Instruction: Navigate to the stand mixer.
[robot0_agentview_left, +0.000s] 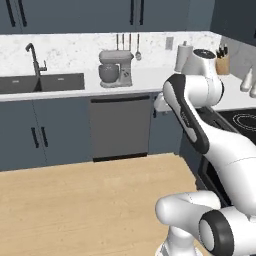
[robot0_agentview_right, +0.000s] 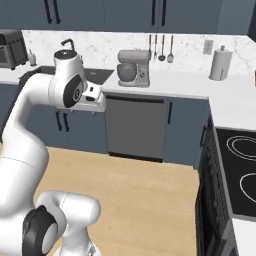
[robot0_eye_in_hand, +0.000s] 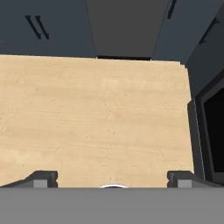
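Stand mixer (robot0_agentview_left: 116, 68), grey-silver with a rounded overhanging head and shiny metal bowl, sits on the white tabletop (robot0_agentview_left: 145, 80) against the speckled backsplash, right above the grey dishwasher front (robot0_agentview_left: 120, 127). Black faucet (robot0_agentview_left: 35, 59) and dark sink (robot0_agentview_left: 42, 82) are off to its left; white paper towel roll (robot0_agentview_right: 218, 63) and black cooktop (robot0_agentview_right: 240, 170) are off to its right around the corner.

I'm mid-approach, I reckon: the mixer is well apart from the base, with open light wood floor (robot0_agentview_left: 85, 200) between us. Both base views have it roughly ahead, slightly left of centre in the left one.

Hand (robot0_eye_in_hand: 113, 179) points down at the floor, fingers (robot0_eye_in_hand: 43, 178) spread wide, nothing between them. Arm is folded up high, elbow about level with the tabletop edge.

Next move, my call: drive straight forward toward the dishwasher, keeping the mixer centred, and stop short of the cabinet fronts. Watch the right side, where the oven front (robot0_eye_in_hand: 210, 131) and corner cabinets sit near the arm's elbow. No reach needed, just base motion.
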